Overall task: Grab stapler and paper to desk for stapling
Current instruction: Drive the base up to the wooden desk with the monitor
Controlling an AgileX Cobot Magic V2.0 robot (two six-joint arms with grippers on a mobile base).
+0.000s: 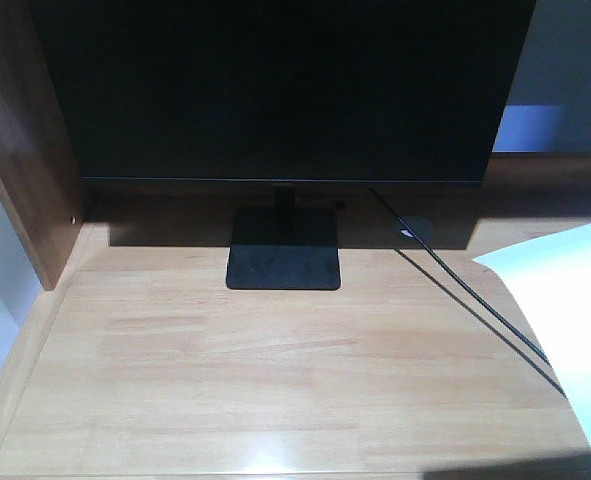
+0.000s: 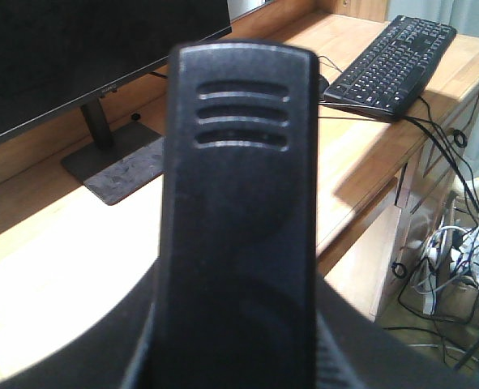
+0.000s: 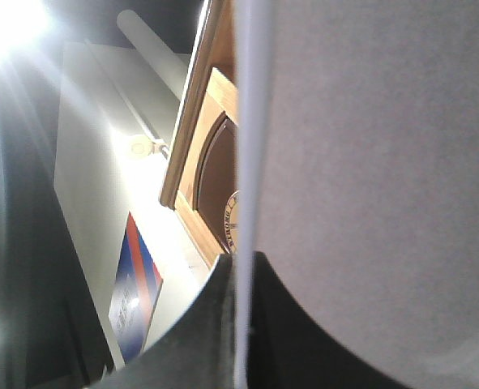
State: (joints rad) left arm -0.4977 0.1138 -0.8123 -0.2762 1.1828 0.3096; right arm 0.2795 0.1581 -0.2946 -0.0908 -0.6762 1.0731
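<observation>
The black stapler point(image 2: 239, 211) stands upright over the desk point(image 2: 61, 267), monitor point(image 2: 77, 49) behind.

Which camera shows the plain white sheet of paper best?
Front-facing view: the plain white paper sheet shows its face and corner. Right wrist view sees it nearly edge-on in the right gripper; left wrist view, nothing.

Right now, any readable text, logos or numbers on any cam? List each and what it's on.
Nothing reads cleanly.
Monitor bezel logo: too small to read.
Keyboard key legends: too small to read.
Round brown disc, lettering on its rim: partly hidden behind the paper's edge, unreadable.
Blue-red poster: print blurred.
Paper: blank, no text.
</observation>
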